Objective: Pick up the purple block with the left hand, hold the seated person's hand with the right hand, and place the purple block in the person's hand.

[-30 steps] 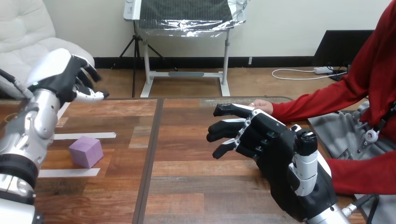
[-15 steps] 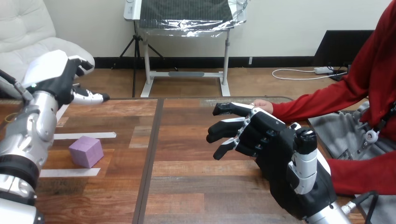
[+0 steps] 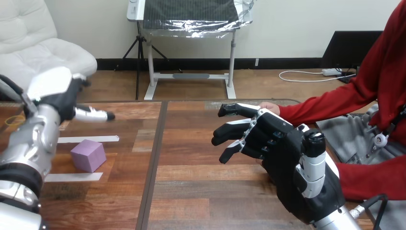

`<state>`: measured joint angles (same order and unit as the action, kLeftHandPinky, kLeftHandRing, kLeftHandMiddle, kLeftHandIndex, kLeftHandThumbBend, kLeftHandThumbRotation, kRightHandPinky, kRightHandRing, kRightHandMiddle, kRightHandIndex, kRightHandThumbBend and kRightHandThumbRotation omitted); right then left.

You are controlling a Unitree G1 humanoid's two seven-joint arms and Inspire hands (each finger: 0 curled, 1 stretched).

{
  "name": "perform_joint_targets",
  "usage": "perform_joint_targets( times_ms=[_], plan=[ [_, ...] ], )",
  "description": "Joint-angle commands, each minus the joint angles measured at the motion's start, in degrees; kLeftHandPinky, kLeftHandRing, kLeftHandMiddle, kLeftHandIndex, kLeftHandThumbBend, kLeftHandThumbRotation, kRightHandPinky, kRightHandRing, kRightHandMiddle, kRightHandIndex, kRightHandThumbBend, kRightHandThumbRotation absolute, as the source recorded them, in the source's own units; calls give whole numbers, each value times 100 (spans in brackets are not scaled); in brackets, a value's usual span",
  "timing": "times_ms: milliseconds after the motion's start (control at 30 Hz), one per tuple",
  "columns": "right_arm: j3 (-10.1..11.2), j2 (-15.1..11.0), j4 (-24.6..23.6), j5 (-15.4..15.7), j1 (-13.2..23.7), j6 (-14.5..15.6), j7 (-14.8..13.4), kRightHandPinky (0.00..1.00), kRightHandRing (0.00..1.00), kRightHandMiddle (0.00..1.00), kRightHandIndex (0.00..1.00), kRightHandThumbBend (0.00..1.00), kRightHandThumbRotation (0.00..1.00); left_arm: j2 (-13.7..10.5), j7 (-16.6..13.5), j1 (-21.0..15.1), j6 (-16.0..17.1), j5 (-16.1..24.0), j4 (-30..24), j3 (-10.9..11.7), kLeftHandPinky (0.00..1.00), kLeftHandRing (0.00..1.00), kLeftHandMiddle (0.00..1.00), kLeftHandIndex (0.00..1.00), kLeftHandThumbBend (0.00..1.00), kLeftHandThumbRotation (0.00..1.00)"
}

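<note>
A purple block (image 3: 88, 155) lies on the wooden table (image 3: 201, 182) at the left, between two strips of white tape. My left hand (image 3: 60, 93) hovers above and behind it, open, its thumb pointing right, holding nothing. At the lower right my right hand (image 3: 282, 158) is raised over the table, open with its fingers spread toward the left. The person's hand (image 3: 269, 108) rests on the table's far edge just behind my right hand's fingertips, at the end of a red sleeve; whether they touch I cannot tell.
Two white tape strips (image 3: 86, 139) run across the table's left part beside the block. A dark seam (image 3: 153, 163) divides the tabletop. The person's other red sleeve (image 3: 373, 179) lies at the right edge near my right forearm.
My left hand has dropped lower toward the block and its fingers have turned away, leaving the thumb pointing right. My right hand and the person's hand have barely moved.
</note>
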<state>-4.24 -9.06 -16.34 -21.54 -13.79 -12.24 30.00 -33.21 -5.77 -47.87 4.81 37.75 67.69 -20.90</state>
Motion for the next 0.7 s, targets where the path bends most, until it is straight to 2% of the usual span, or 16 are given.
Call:
perform_joint_targets(
  times_ms=[0,200,367,667],
  plan=[
    [75,71,-89,-75,249,-103,-39,47,64,63,73,94,100,63,63,-268,-43,147,91,-216,86,86,85,84,91,47],
    [76,72,-110,-133,229,-112,-9,47,63,63,72,95,100,64,203,-282,22,285,213,-403,87,86,85,84,90,40],
    [81,72,-111,-155,211,-125,-1,47,63,63,72,96,100,61,555,-344,27,361,265,-537,89,87,86,84,88,33],
    [70,85,-136,-170,178,-112,-20,48,63,62,72,97,100,103,1234,-461,-99,333,326,-600,92,89,88,85,88,19]
  ],
)
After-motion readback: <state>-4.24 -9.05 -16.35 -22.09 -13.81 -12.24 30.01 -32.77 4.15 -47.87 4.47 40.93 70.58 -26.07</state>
